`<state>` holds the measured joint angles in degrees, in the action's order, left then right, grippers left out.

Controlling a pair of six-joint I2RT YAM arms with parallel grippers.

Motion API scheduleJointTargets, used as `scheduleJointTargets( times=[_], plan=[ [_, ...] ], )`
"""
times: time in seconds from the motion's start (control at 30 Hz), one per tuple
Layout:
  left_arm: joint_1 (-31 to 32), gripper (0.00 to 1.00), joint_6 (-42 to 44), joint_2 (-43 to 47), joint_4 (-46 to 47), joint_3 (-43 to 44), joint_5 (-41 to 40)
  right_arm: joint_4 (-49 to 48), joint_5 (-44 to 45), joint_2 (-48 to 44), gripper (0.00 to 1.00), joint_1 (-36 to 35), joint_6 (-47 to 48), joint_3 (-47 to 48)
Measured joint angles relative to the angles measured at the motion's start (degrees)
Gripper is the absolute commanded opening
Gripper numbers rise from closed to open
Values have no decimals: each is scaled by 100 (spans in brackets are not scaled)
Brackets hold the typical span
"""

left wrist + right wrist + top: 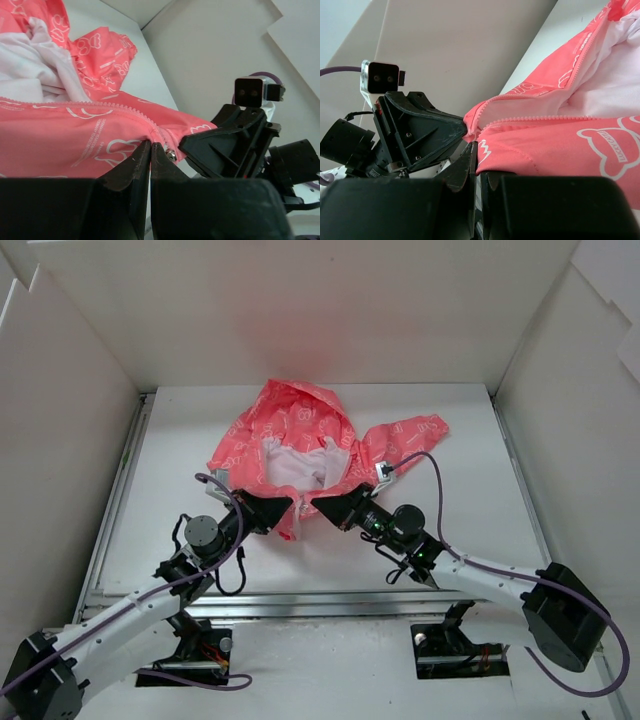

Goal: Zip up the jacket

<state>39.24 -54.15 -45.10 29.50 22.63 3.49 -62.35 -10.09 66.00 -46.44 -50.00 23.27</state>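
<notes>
Left gripper [284,512] closed, right gripper [322,506] closed, tips facing, both arms angled inward

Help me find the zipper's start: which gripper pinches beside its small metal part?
The left gripper; the metal part glints beside its fingertips, not the right gripper's.

The small coral-pink hooded jacket [300,412] is thin, matt cloth, its white lining soft; the black left gripper [150,150] and right gripper [476,150] look matt plastic; the white table [470,480] is smooth.
</notes>
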Motion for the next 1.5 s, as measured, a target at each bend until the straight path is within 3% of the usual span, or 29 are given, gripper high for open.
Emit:
scheduleJointTargets(
  times=[0.23, 1.5],
  plan=[
    [0, 0, -157, -129, 402, -114, 262, -164, -48, 144, 0, 0, -4, 48],
    [-63, 0, -319, -256, 688, -181, 470, -188, -44, 39, 0, 35, -4, 48]
  ],
)
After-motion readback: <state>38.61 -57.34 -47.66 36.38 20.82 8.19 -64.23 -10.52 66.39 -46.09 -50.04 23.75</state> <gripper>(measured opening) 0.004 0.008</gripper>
